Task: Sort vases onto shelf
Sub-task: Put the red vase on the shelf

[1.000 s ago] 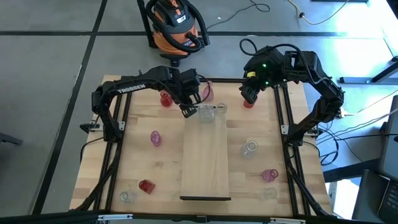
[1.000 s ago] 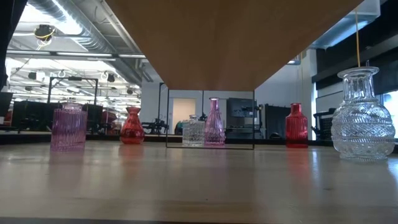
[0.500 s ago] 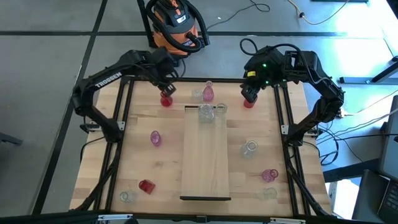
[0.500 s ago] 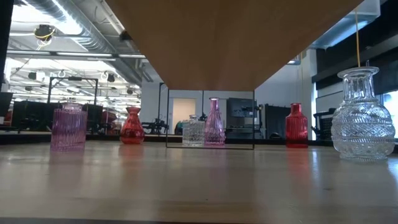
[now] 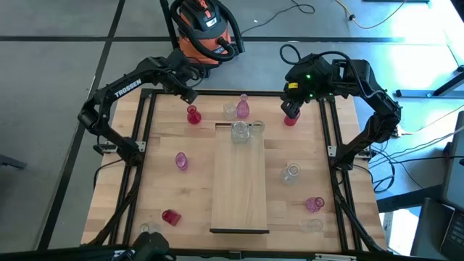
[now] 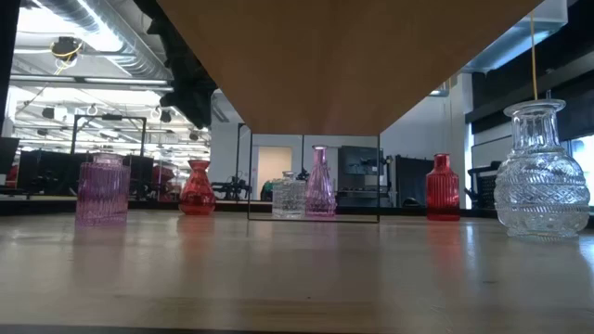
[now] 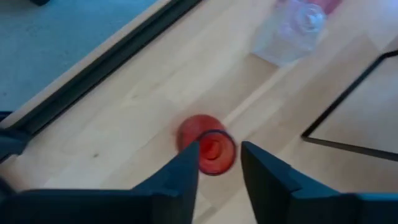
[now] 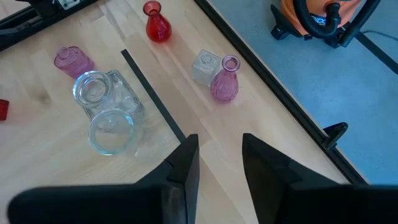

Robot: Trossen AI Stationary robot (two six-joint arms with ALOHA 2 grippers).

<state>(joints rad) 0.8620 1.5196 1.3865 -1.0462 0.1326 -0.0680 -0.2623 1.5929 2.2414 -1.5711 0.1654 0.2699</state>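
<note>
The shelf (image 5: 239, 181), a pale plank, lies along the table's middle. Two clear vases (image 5: 239, 131) (image 5: 255, 125) stand on its far end. My left gripper (image 5: 190, 94) hangs open near the far left edge, just beyond a red vase (image 5: 193, 114). In the left wrist view that red vase (image 7: 208, 149) shows below the parted fingers (image 7: 217, 152), which touch nothing. My right gripper (image 5: 291, 109) hangs open and empty (image 8: 217, 155) at the far right, over another red vase (image 5: 290, 120). A clear vase (image 5: 230, 110) and a pink vase (image 5: 243, 107) stand on the table beyond the shelf.
More vases stand around the shelf: pink (image 5: 181, 161), red (image 5: 170, 216) and clear (image 5: 148, 229) on the left, clear (image 5: 291, 172), pink (image 5: 314, 204) and clear (image 5: 313, 225) on the right. A black frame (image 5: 145, 123) rims the table. An orange vacuum (image 5: 206, 29) sits on the floor beyond.
My left gripper has swung from the shelf's far end, beside the clear vases, toward the table's far left corner, ending near the red vase. The vases stand where they were. My right arm has kept still.
</note>
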